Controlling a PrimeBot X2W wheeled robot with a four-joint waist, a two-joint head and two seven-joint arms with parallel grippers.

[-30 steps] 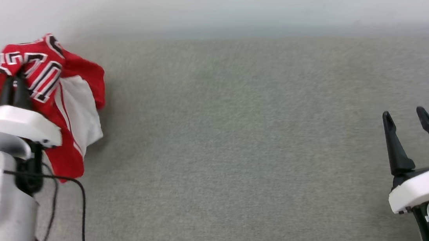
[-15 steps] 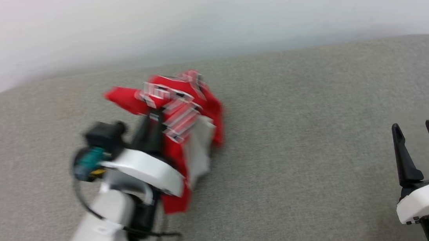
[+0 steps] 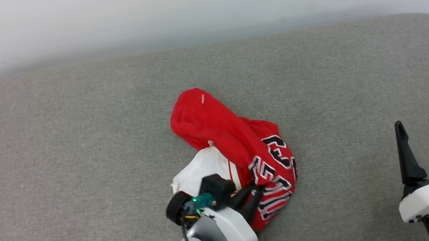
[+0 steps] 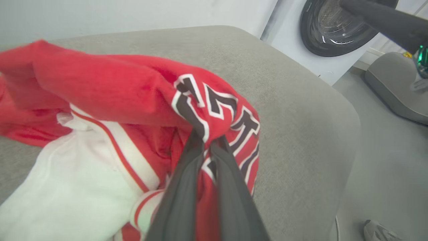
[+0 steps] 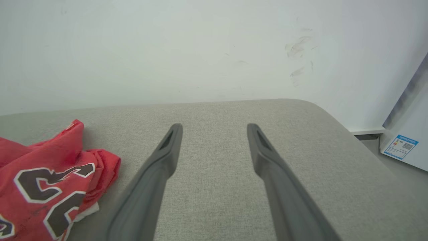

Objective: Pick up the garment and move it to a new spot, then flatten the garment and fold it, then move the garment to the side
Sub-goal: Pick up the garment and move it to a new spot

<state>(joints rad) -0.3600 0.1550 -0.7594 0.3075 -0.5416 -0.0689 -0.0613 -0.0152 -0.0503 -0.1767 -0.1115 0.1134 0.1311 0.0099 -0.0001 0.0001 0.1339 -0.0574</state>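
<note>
The garment, a red jersey with white sleeves and black white-outlined lettering, lies crumpled near the middle of the grey cushioned surface. My left gripper is shut on a fold of it by the lettering; in the left wrist view the two dark fingers pinch red cloth of the garment. My right gripper stands open at the lower right, apart from the cloth. The right wrist view has the spread gripper over bare cushion, with the garment at the left edge.
A pale wall runs behind the surface. The surface's rounded corner drops to a grey floor, where a white washing machine stands. A shoe shows on the floor. Bare cushion lies left and right of the garment.
The head camera has swung, shifting the whole picture. My left gripper carried the hanging garment toward the middle and lowered it; the cloth now rests on the surface. The right gripper stayed open.
</note>
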